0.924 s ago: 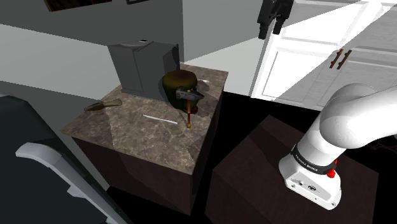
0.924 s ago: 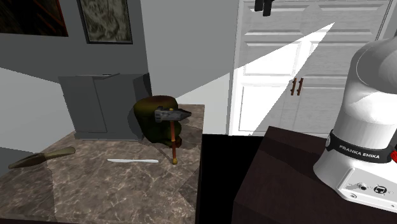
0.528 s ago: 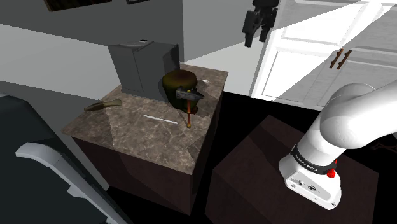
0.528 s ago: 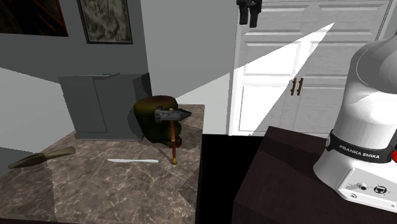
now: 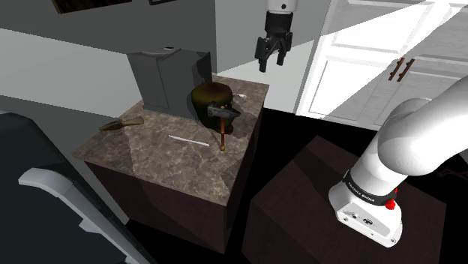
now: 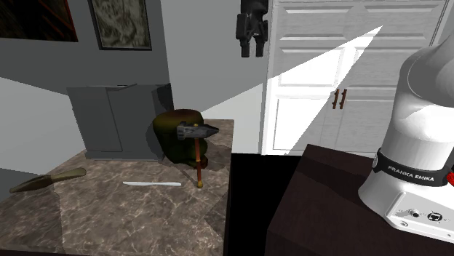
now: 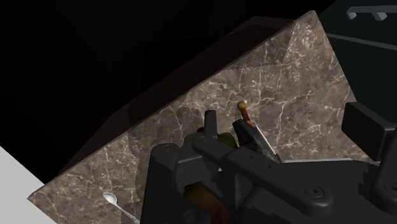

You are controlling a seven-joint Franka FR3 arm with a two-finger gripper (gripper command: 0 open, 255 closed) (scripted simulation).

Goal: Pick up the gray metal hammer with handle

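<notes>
The hammer has a dark grey head and a reddish-brown handle. It stands head up on the marble table top, leaning against a dark olive round pot. From the second exterior view, the hammer is near the table's right edge. My gripper hangs open in the air, well above the table's far corner and up-right of the hammer. It is also high above the hammer in the second exterior view, gripper empty. Past the fingers in the wrist view, the hammer handle's end shows.
A grey box stands behind the pot. A thin white strip and a brownish spatula lie on the marble. White cabinet doors rise at the back right. My dark stand sits beside the table.
My gripper has travelled to the shoulder view's left and downward, from in front of the white doors to above the table's far corner. The hammer has not moved.
</notes>
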